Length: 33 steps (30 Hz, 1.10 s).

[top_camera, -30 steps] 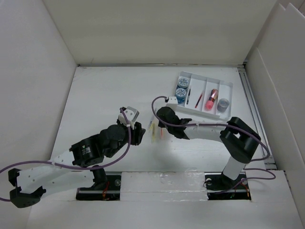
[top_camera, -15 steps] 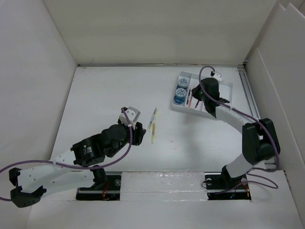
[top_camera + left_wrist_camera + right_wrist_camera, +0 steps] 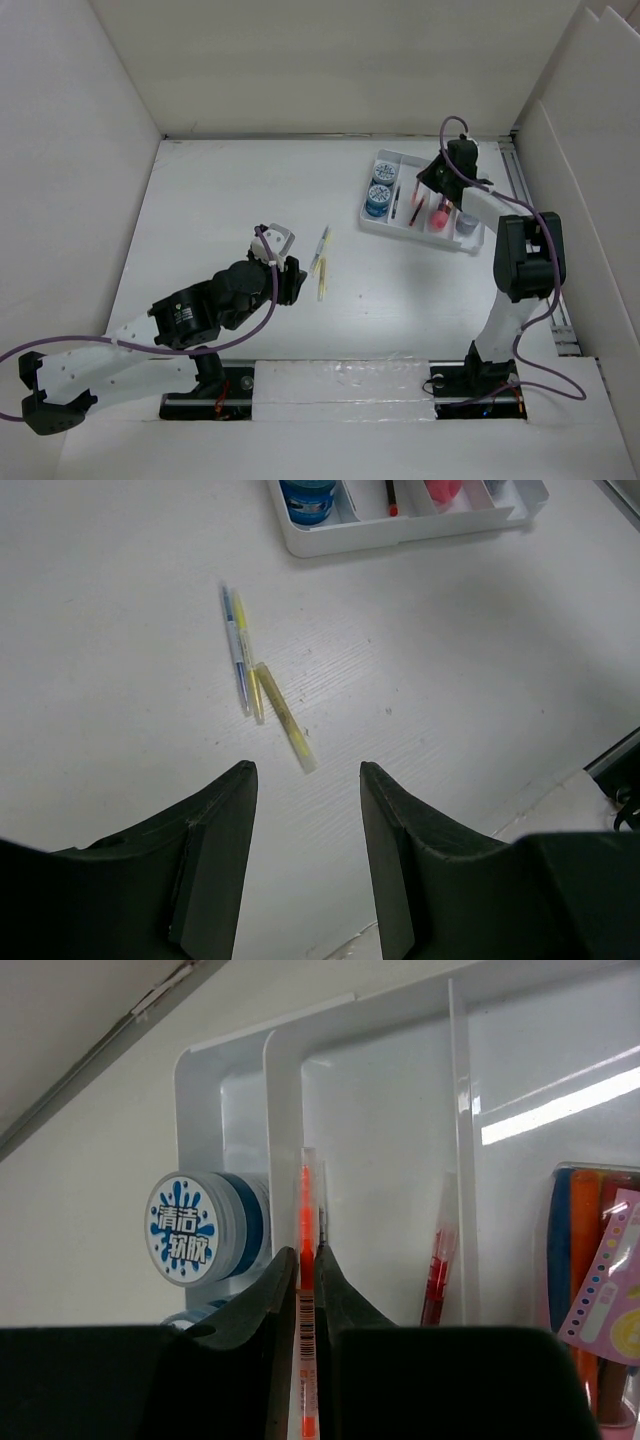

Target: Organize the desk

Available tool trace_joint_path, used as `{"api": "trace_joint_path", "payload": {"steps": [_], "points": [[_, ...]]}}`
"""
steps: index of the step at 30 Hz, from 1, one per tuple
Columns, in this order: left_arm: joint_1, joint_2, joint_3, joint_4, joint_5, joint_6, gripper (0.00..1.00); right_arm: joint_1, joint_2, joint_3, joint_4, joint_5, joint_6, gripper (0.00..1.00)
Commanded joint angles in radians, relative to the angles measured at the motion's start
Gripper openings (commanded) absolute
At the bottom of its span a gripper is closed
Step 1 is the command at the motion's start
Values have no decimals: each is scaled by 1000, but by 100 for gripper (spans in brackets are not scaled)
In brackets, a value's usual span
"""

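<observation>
White walls (image 3: 330,60) stand around the big white bench (image 3: 220,200), which fills the middle of the top view and carries all the things.

Some things are hard to see. From above, the right hand (image 3: 305,1255) covers part of the white tray (image 3: 400,532) at the far right of the bench. A small grey thing (image 3: 467,222) in the tray's last part is too small to name. The left wrist view cuts off the top of the tray. In the right wrist view, a pack of bright strips (image 3: 590,1290) is cut off at the edge, and the right hand hides most of 1 blue tub below another one. A red pen (image 3: 438,1270) lies in the next part.

The right hand is clenched on a thin orange pen (image 3: 306,1200), held over the tray. The pen lines up with a wall between 2 parts, and I cannot tell which part it is over.

The left hand (image 3: 307,772) has its fingers partly apart and holds nothing. It hangs over the bench, just near 3 pens (image 3: 250,670) that lie close together, touching none.
</observation>
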Motion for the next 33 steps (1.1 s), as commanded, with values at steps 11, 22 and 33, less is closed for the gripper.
{"api": "trace_joint_path", "payload": {"steps": [11,22,33], "points": [[1,-9,2,22,18,12,41,43,-137,-69,27,-60,5,39],[1,-14,1,23,14,9,42,543,-317,-355,176,248,24,0],[1,-12,4,18,11,11,43,858,-228,-300,-3,445,-4,47]]}}
